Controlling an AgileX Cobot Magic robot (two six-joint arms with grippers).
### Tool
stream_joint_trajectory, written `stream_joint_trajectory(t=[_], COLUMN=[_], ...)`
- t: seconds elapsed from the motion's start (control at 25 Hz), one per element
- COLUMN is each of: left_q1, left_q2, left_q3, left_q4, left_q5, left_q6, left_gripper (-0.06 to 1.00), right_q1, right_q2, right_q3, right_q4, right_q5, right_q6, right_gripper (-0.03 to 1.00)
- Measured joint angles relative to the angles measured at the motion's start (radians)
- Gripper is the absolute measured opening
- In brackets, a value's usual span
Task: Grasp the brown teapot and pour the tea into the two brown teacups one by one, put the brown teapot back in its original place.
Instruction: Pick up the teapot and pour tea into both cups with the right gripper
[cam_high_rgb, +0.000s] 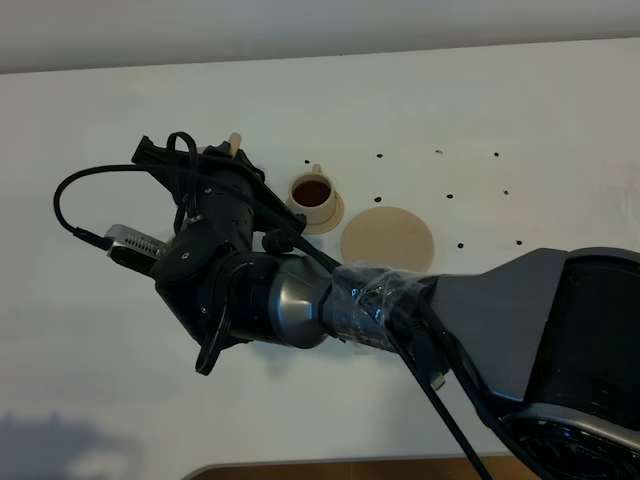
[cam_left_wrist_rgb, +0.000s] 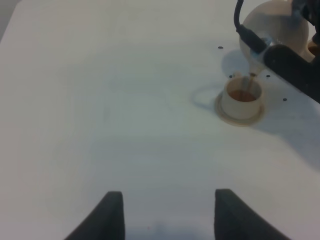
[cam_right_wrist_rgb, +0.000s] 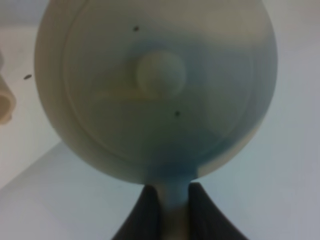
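My right gripper (cam_right_wrist_rgb: 173, 194) is shut on the loop handle of the brown teapot (cam_right_wrist_rgb: 155, 85), whose knobbed lid fills the right wrist view. In the left wrist view the teapot (cam_left_wrist_rgb: 277, 25) hangs tilted over one brown teacup (cam_left_wrist_rgb: 243, 95) on its small saucer, and a thin brown stream runs from the spout into it. From the high camera my right arm (cam_high_rgb: 250, 280) reaches across and covers that cup. The other teacup (cam_high_rgb: 312, 195), dark with tea, stands on its saucer beside the wide bare saucer (cam_high_rgb: 388, 240). My left gripper (cam_left_wrist_rgb: 168, 195) hovers open over bare table.
The white table (cam_high_rgb: 500, 100) has several small dark holes to the right of the saucers. A black cable (cam_high_rgb: 70, 195) loops off my right wrist to the left. The table's front edge shows at the bottom of the high view.
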Motion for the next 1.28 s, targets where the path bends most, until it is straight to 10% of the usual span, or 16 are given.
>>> stream_joint_trajectory(t=[1.28], left_q1=[0.0], left_q2=[0.0], left_q3=[0.0], left_q4=[0.0], left_q5=[0.0], left_q6=[0.0], left_gripper=[0.45], right_q1=[0.022], right_q2=[0.0], right_q3=[0.0], right_q4=[-0.121], right_q5=[-0.035], right_q6=[-0.088], right_gripper=[0.11])
